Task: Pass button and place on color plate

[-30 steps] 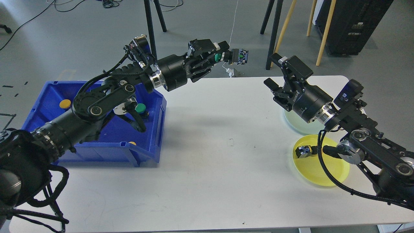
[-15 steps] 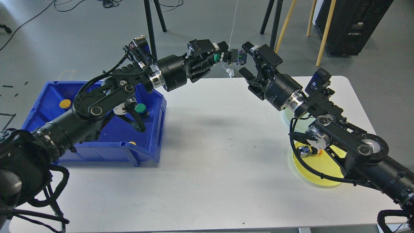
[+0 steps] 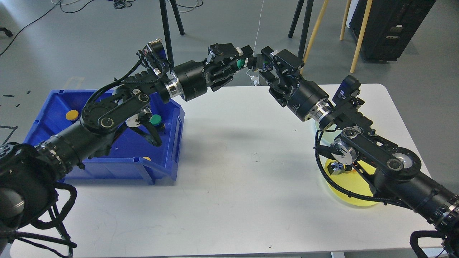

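Note:
My left gripper (image 3: pixel 246 61) is shut on a green button (image 3: pixel 241 64) and holds it in the air above the table's far edge, its dark contact block (image 3: pixel 259 63) pointing right. My right gripper (image 3: pixel 266 65) has come up to that block; its jaws stand apart, one above and one below it. The yellow plate (image 3: pixel 358 195) lies at the front right, partly behind my right arm, with a button (image 3: pixel 335 167) lying on it. A pale green plate (image 3: pixel 317 126) is almost hidden behind my right wrist.
A blue bin (image 3: pixel 168 143) stands at the left with a yellow button (image 3: pixel 72 115) and a green button (image 3: pixel 155 119) in it. Tripod and stool legs stand on the floor behind the table (image 3: pixel 233 172).
My right arm has swung up and left from above the plates until its open gripper reached the button's block. The left arm has held still with the green button.

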Robot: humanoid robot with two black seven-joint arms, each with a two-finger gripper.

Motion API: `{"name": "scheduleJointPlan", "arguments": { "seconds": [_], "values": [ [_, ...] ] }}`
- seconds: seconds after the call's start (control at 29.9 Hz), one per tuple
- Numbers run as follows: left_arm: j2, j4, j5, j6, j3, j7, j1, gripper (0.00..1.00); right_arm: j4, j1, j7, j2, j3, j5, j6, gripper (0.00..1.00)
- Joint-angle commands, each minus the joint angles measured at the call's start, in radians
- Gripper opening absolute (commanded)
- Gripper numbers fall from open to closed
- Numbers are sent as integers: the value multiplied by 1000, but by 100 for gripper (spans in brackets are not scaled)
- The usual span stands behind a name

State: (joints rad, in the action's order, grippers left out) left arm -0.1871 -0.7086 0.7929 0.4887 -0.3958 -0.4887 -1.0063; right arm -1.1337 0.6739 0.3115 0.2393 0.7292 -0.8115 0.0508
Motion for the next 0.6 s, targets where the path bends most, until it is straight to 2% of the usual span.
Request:
{"name": "scheduleJointPlan", "arguments": {
  "seconds": [0.0,0.57],
  "values": [
    [0,0,0,0,0,0,0,8,-3,-2,1,2,-1,0,1,55],
    [2,6,0,0,0,0,0,8,-3,-4,1,-9,1,6,6,35]
  ]
}}
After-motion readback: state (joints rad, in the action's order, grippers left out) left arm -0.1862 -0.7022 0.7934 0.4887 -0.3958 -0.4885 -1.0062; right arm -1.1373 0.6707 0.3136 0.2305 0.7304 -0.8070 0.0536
